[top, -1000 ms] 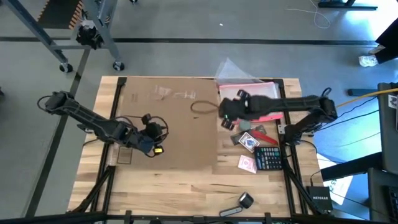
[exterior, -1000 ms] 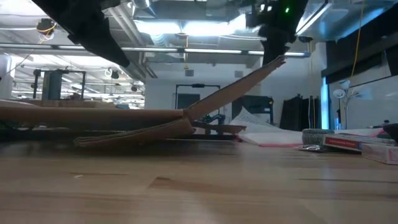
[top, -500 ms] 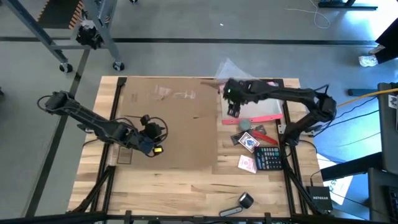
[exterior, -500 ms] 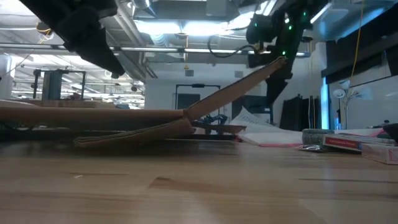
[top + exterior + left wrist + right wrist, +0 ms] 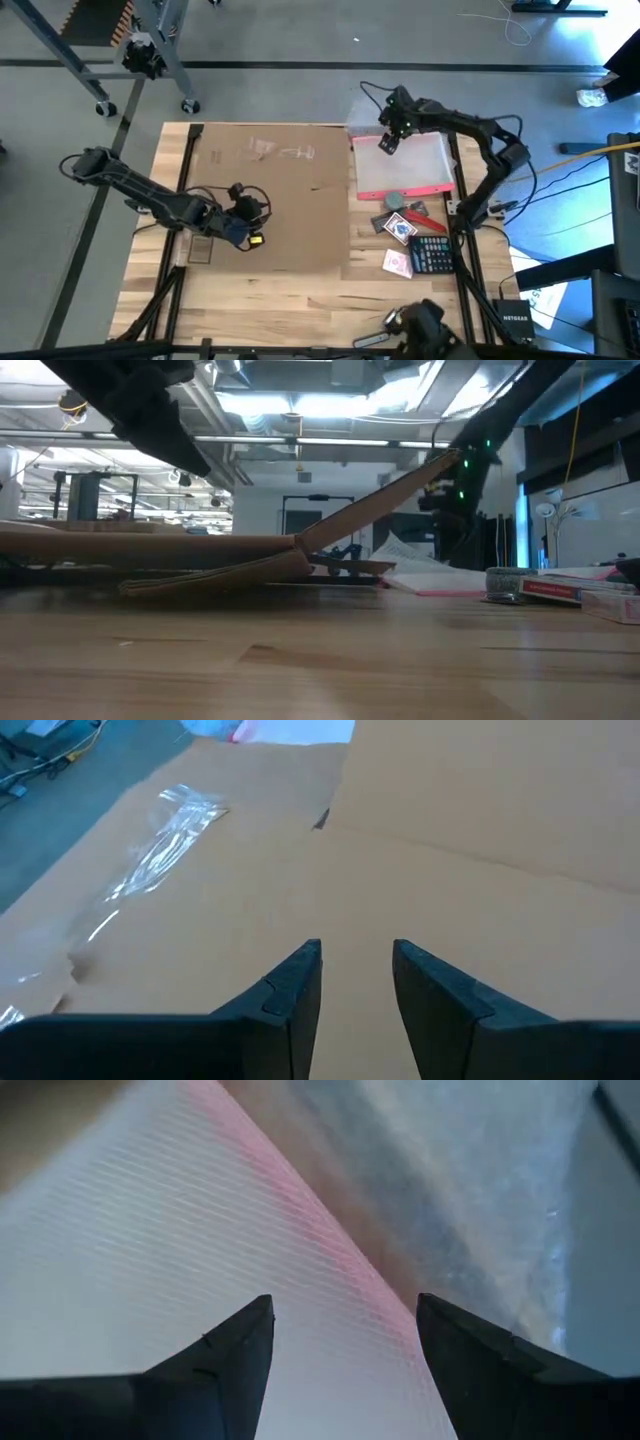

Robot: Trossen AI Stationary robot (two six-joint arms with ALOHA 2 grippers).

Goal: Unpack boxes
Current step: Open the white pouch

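The brown cardboard box lies flattened across the table's middle. In the low view its right flap slants up off the table. My left gripper stands open above the box's near left part, with bare cardboard showing between its fingers. My right gripper is open at the table's far right, pointing down over the clear pouch with the pink edge, whose ribbed film and pink strip fill the right wrist view.
Right of the box, toward the near edge, lie a grey-green ball, a red tool, two card packs and a calculator. A small dark roll and a dark shape sit at the near edge.
My right gripper has swung from the box's right edge toward the table's far right corner and sunk over the pouch. The box's right flap has stayed raised. A dark shape has come into the high view at the near edge.
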